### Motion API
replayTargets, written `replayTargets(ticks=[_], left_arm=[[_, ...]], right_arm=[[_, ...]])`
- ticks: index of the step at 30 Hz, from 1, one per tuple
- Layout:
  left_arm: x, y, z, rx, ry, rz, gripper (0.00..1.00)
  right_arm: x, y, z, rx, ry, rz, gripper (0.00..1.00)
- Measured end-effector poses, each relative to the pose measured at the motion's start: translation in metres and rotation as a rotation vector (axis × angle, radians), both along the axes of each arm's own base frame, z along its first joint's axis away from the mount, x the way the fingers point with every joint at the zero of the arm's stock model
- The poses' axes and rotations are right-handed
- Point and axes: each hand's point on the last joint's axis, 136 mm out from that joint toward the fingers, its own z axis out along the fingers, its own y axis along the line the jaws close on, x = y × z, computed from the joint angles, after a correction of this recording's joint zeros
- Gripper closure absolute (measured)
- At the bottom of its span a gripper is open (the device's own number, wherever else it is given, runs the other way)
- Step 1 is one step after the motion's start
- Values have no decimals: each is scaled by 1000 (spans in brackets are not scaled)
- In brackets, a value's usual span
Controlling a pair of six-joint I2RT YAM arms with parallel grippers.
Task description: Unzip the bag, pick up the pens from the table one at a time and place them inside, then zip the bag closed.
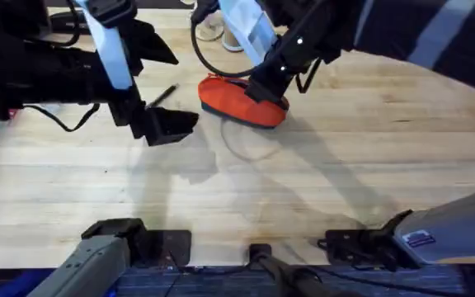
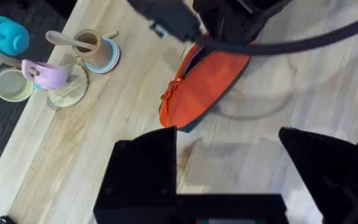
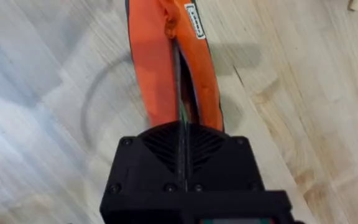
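Overhead: right gripper [image 1: 264,89] hides bag [image 1: 229,99] end.

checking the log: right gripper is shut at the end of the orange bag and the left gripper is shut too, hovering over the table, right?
Not quite. The left gripper is open, its fingers wide apart in the left wrist view. The right gripper is indeed shut at the end of the orange bag.

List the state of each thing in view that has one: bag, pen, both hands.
bag: lying on the table, zipper partly open, dark lining showing.
pen: lying loose on the table beside the left arm, outside the bag.
left hand: open, empty, above the table.
right hand: shut on the bag's zipper end.
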Motion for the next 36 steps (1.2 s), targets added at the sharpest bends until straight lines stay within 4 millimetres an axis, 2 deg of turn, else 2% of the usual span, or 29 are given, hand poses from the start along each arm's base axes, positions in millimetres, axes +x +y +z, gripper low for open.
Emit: replayTargets(ticks=[15, 25, 28, 29, 30, 35, 36], left_arm=[[0, 0, 0, 0, 0, 0, 7], [0, 0, 0, 0, 0, 0, 7], [0, 0, 0, 0, 0, 0, 7], [0, 0, 0, 0, 0, 0, 8], [0, 0, 0, 0, 0, 0, 7], [0, 0, 0, 0, 0, 0, 8], [0, 0, 0, 0, 0, 0, 8]], right_arm=[[8, 3, -47, -57, 70, 7, 972], [9, 4, -48, -57, 70, 6, 970], [9, 4, -48, -57, 70, 6, 896], [9, 4, -48, -57, 69, 7, 854], [9, 4, -48, -57, 69, 7, 754], [9, 2, -48, -66, 66, 9, 60], [9, 2, -48, -67, 66, 12, 20]])
